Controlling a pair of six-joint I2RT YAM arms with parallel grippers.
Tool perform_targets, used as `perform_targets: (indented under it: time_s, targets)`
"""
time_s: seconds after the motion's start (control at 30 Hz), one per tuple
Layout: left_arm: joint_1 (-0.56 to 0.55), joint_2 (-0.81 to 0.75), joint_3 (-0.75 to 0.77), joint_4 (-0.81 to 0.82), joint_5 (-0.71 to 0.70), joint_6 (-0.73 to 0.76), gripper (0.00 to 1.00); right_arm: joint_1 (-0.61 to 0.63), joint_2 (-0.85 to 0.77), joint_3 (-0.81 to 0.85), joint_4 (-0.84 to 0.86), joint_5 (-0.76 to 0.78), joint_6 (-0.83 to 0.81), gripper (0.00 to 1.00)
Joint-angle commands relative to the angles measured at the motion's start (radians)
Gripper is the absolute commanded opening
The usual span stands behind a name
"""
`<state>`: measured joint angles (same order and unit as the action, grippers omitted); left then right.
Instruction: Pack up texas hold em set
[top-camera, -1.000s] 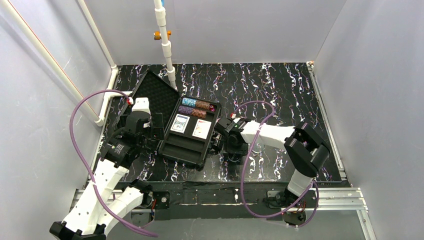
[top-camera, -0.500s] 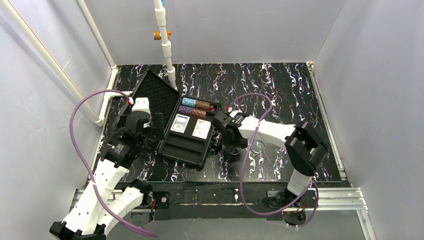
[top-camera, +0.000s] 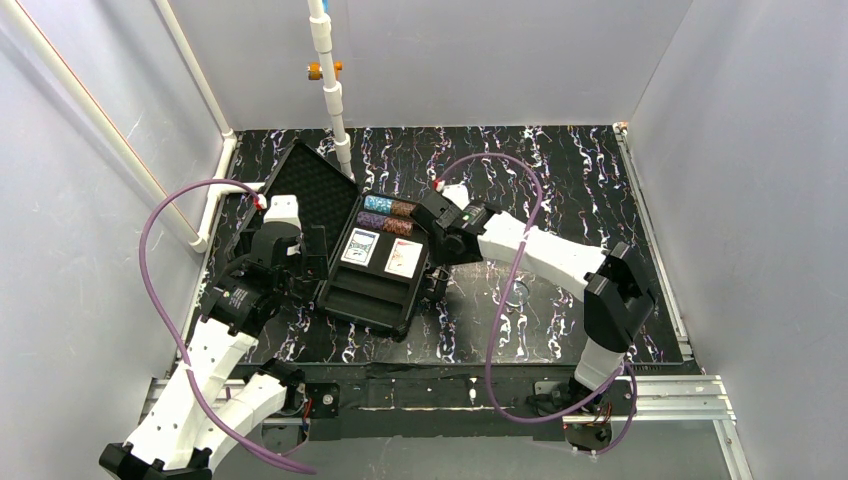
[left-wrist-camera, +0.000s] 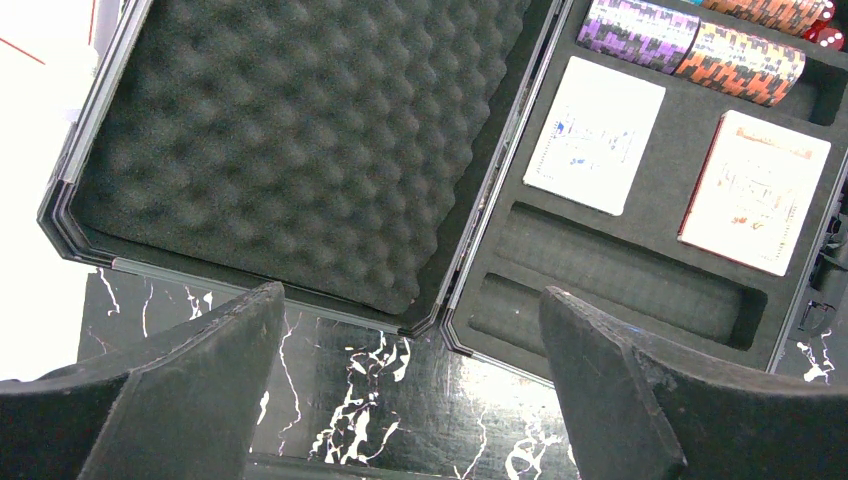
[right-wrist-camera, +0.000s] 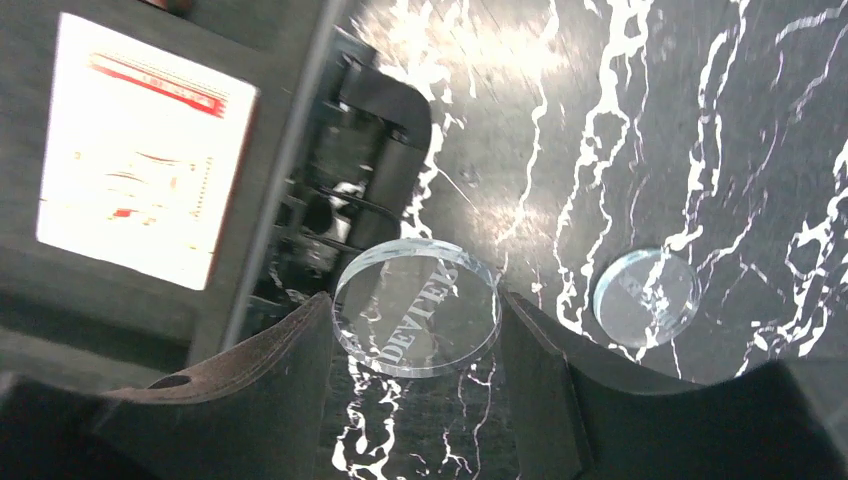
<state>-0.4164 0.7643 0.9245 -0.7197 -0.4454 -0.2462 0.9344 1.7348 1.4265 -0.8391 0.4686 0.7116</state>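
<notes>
The black case (top-camera: 365, 310) of the texas hold em set lies open at the left, its foam-lined lid (left-wrist-camera: 300, 150) folded back. The tray (left-wrist-camera: 620, 280) holds teal (top-camera: 377, 203), purple (left-wrist-camera: 640, 25) and brown (left-wrist-camera: 745, 65) chip stacks and two card decks (left-wrist-camera: 596, 135) (left-wrist-camera: 757, 190). My right gripper (right-wrist-camera: 415, 345) is shut on a clear round disc (right-wrist-camera: 415, 318), held above the table beside the case's handle (right-wrist-camera: 375, 150). A second clear disc (right-wrist-camera: 645, 297) lies on the table. My left gripper (left-wrist-camera: 410, 400) hangs open over the case's near left corner, holding nothing.
A white pipe (top-camera: 330, 80) stands at the back, just behind the lid. Grey walls close in the black marbled table (top-camera: 560, 180) on three sides. Red dice (left-wrist-camera: 825, 35) sit at the tray's far corner. Purple cables loop off both arms.
My right gripper has risen from the table with the clear disc and moved back along the case's right edge. The second disc still lies on the table. The left arm has not moved.
</notes>
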Motion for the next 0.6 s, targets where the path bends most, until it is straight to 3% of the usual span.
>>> perform_targets:
  time_s: [0.0,0.57]
  targets:
    - [-0.001,-0.006,-0.009,-0.014,-0.030,-0.002,0.98,0.012,0.013,0.133,0.002,0.020,-0.100,0.36]
    - [-0.001,-0.074,-0.012,-0.018,-0.139,-0.025,0.98,0.137,0.283,0.492,0.040,-0.075,-0.195,0.36]
